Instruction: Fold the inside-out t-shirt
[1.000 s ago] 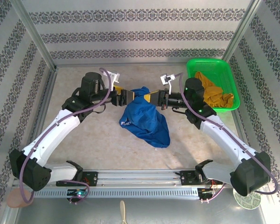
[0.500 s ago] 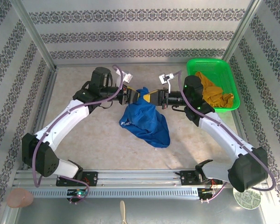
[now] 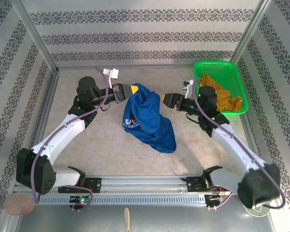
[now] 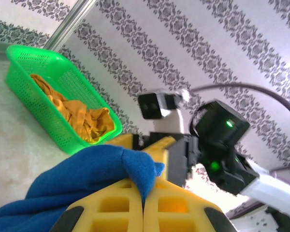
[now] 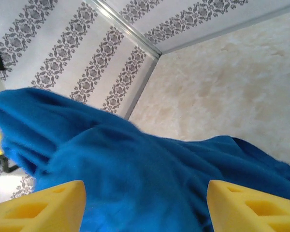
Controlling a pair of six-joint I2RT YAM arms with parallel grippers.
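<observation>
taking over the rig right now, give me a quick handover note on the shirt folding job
Left pincer: shut on a bunched edge at the far end of the blue t-shirt.
Right pincer: open, jaws apart beside the shirt's far right side, gripping nothing.
Things: shirt crumpled in a heap mid-table; mustard garment sits in the green basket, far right.
Done: no fold visible yet.
To do: probably spread the shirt flat, then fold it.

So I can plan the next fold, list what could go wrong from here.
1. The left gripper pinches a small fold of the blue t-shirt; it may slip out.
2. The right gripper is open, so the bunched shirt is held at one point and could settle crumpled.
</observation>
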